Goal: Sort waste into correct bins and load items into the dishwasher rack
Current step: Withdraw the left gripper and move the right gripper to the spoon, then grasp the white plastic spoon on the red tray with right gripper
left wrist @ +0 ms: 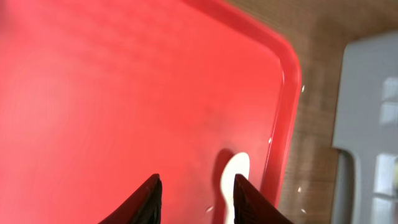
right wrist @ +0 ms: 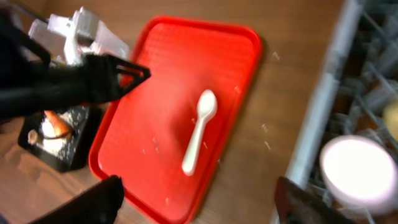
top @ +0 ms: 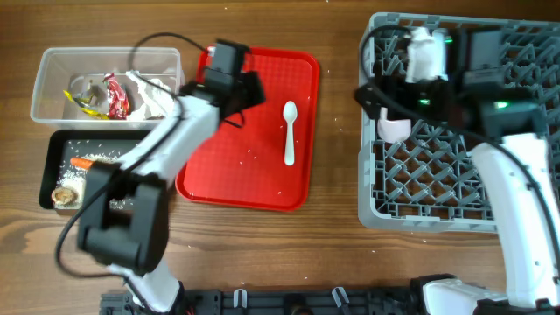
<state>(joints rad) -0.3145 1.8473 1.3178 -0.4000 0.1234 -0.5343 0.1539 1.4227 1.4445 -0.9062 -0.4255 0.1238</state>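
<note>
A white plastic spoon [top: 290, 131] lies on the right half of the flat red tray [top: 254, 166]. My left gripper [top: 249, 92] hovers over the tray's upper middle, open and holding nothing; in the left wrist view the spoon [left wrist: 235, 180] shows just inside the right fingertip [left wrist: 249, 199]. My right gripper [top: 367, 96] is open at the left edge of the grey dishwasher rack [top: 455, 192], above bare wood in the right wrist view. A small white-pink cup [right wrist: 360, 168] sits in the rack. The clear tub [top: 52, 87] holds wrappers and tissue. The black tray [top: 52, 149] holds a carrot [top: 80, 163], rice and a brown lump [top: 64, 196].
A strip of bare wooden table [top: 337, 157] separates the red tray from the rack. Rice grains are scattered on the red tray and on the wood. The left arm [right wrist: 62, 81] crosses the tub side of the right wrist view.
</note>
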